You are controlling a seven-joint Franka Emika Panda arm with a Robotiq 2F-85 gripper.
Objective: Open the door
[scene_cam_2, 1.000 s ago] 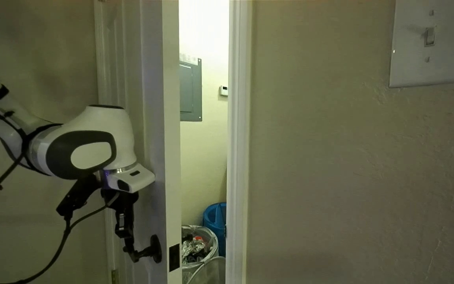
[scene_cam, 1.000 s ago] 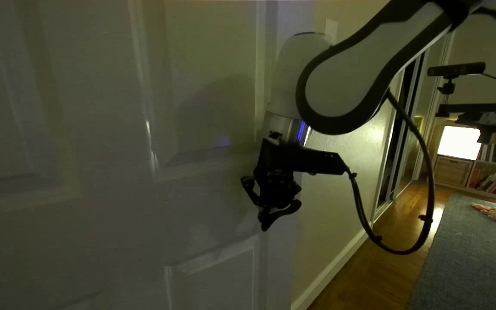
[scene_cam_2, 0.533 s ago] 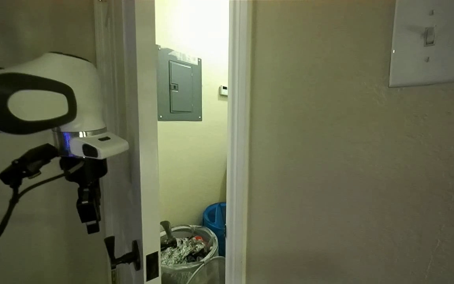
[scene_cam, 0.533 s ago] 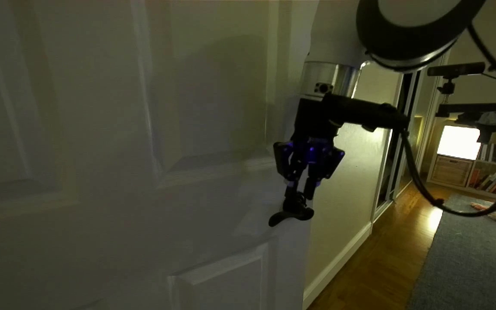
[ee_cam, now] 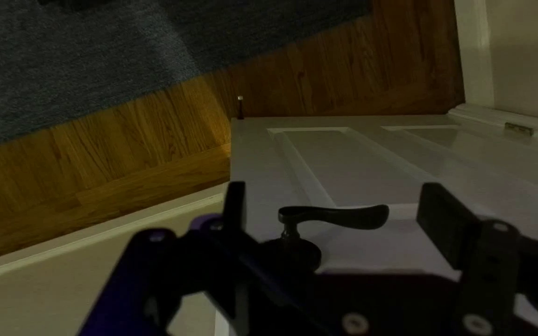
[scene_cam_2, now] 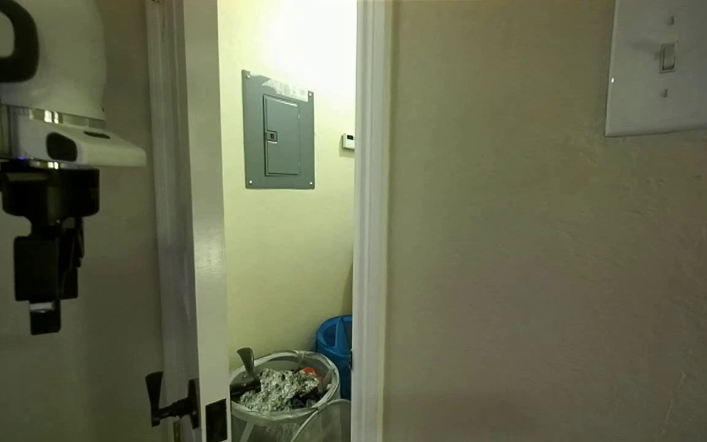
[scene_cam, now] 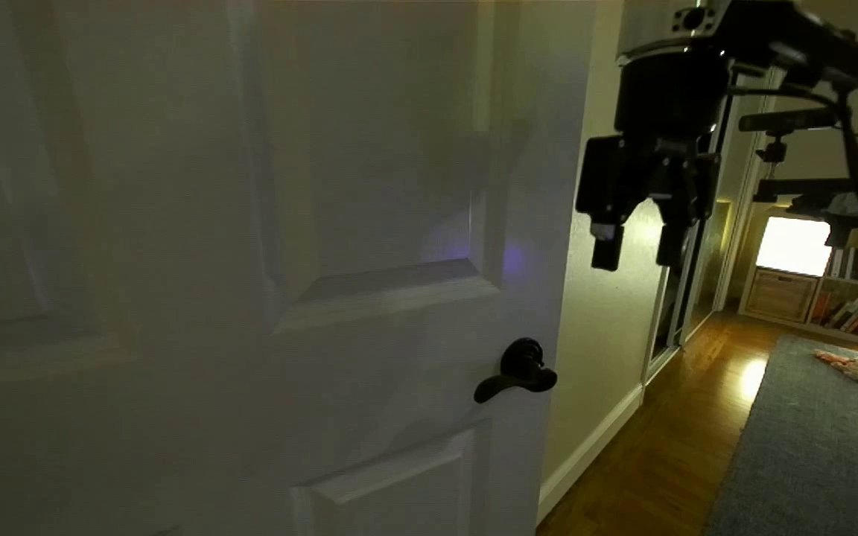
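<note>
Hung with gripper point(scene_cam: 637, 257) spread, clear of the lever handle point(scene_cam: 523, 372), seemingly the surest hold on a rigid, probably heavy white door point(scene_cam: 265, 298).

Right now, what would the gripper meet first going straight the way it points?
Probably the floor: in both exterior views the gripper points down beside the door handle, though depth is unclear.

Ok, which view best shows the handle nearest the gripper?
Wrist view: the door handle looks largest, seen full length, though its base blends into the dark gripper. Both exterior views show it smaller but uncovered.
</note>
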